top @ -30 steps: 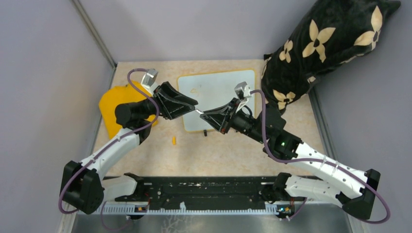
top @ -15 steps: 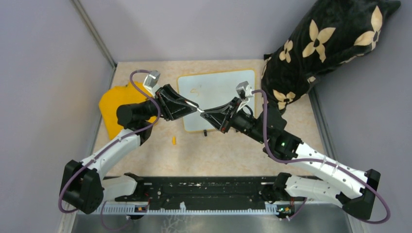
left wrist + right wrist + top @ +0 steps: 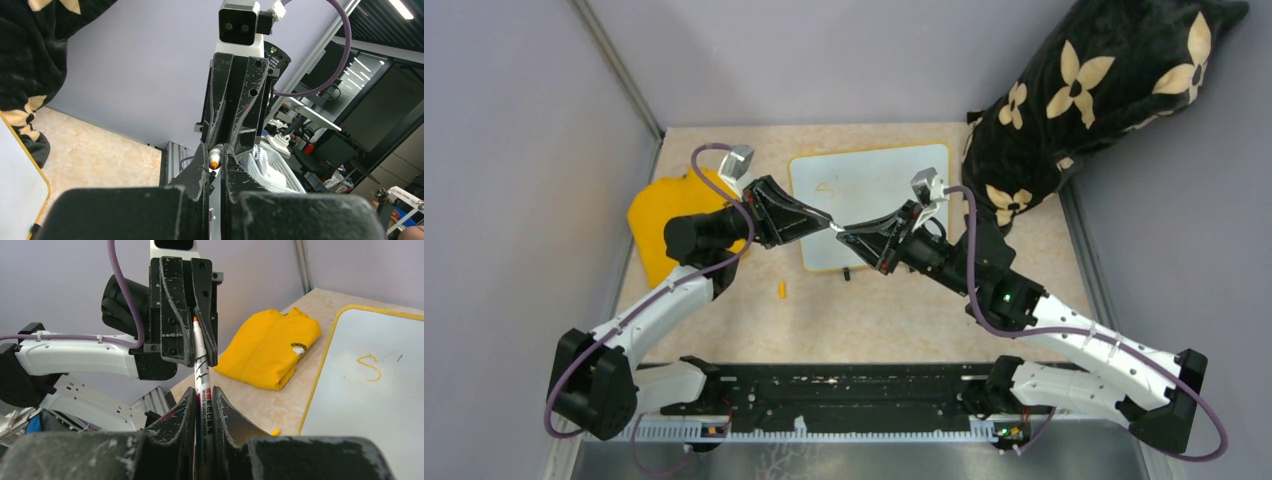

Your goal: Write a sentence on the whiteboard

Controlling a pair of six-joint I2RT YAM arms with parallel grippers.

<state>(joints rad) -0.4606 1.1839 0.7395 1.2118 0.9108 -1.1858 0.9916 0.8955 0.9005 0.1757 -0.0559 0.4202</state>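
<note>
The whiteboard [image 3: 879,170] lies flat at the back middle of the table, yellow-framed, with only an orange "S" [image 3: 369,367] of the sentence and a short dark stroke to its right on it. Above its front left part the two grippers meet tip to tip. My right gripper [image 3: 846,236] is shut on the barrel of a white marker [image 3: 202,371], whose orange tip points away from it. My left gripper [image 3: 828,224] is shut on that marker's tip end [image 3: 214,159], its fingers on both sides. The marker hangs in the air, off the board.
A folded yellow cloth [image 3: 656,215] lies left of the board. A small orange cap [image 3: 782,290] rests on the table in front of the board. A black cushion with cream flowers [image 3: 1084,95] leans at the back right. Grey walls close the left and back.
My left gripper's jaws have closed onto the marker's tip end. Both arms have stayed almost where they were.
</note>
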